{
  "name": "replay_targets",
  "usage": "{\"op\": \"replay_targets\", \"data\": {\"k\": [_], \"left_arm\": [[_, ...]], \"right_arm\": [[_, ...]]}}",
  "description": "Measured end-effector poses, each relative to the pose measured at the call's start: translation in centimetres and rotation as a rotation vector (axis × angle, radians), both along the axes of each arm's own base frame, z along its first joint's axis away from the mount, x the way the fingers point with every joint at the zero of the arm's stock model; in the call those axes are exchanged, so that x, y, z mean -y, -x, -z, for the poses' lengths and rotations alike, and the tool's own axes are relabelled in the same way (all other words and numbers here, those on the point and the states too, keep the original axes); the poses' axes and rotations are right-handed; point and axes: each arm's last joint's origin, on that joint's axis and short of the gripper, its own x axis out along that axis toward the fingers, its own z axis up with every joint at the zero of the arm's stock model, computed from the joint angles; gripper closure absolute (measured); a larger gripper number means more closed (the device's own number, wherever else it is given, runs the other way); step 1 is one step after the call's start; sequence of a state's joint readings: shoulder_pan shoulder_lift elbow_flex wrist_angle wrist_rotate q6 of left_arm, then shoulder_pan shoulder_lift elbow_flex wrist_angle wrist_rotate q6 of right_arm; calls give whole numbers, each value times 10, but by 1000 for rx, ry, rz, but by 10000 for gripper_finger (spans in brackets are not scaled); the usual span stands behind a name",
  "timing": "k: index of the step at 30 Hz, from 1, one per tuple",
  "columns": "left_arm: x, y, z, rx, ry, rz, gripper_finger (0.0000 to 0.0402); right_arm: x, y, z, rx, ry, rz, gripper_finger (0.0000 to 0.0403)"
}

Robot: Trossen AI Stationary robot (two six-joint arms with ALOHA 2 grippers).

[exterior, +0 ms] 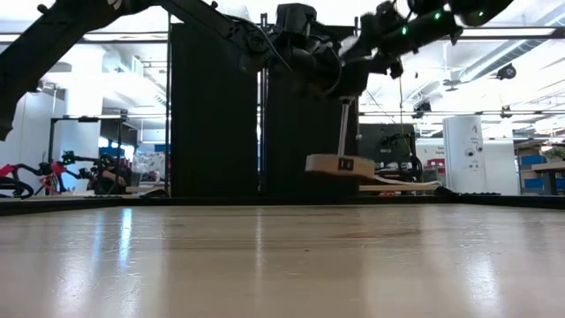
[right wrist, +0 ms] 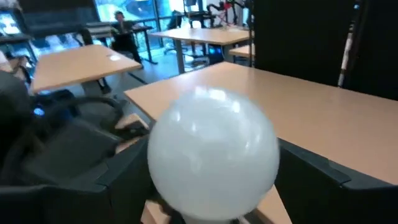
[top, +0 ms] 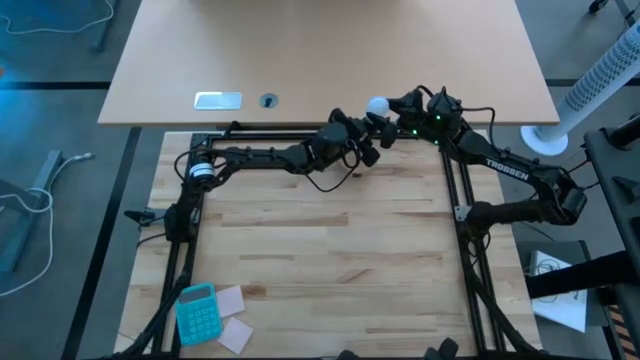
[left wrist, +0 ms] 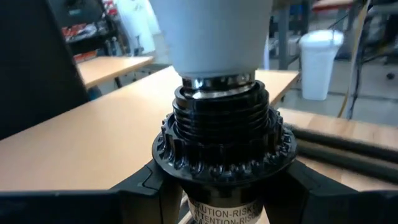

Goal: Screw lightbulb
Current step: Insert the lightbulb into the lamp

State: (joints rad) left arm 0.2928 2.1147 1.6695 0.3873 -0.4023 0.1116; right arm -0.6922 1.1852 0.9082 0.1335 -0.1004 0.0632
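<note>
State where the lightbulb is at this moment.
In the high view the lightbulb is at the table's far edge, right of centre, between the left gripper and the right gripper. The left wrist view shows its base in the black socket.

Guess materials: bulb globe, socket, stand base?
Lightbulb: glossy white globe, glass or plastic, can't tell; soft highlights across it. Socket: black moulded plastic by its look, ridged threaded collar, with a shiny metal ring where the bulb's neck enters. Stand base: pale wood disc, matte.
</note>
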Motion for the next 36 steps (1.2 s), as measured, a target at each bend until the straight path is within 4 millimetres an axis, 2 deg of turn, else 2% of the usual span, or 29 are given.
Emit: {"op": "replay_targets", "data": {"k": [5, 11, 19, 25, 30, 36], "left_arm": [[3, 1, -7, 60, 34, 60, 243], [4, 1, -4, 67, 23, 63, 243], [2, 2, -1, 64, 26, 90, 243], [13, -1, 5, 45, 42, 209, 243], [20, -2, 15, 47, 51, 284, 243], [22, -2, 13, 75, 30, 331, 243]], "right_arm": [[-2, 2, 4, -38, -22, -23, 84], [-9, 10, -7, -1, 10, -51, 55], [-20, 22, -16, 6, 3, -159, 52], [-21, 24, -14, -27, 2, -216, 52], [-27, 26, -15, -20, -8, -332, 52], [-32, 28, -14, -43, -26, -422, 52]]}}
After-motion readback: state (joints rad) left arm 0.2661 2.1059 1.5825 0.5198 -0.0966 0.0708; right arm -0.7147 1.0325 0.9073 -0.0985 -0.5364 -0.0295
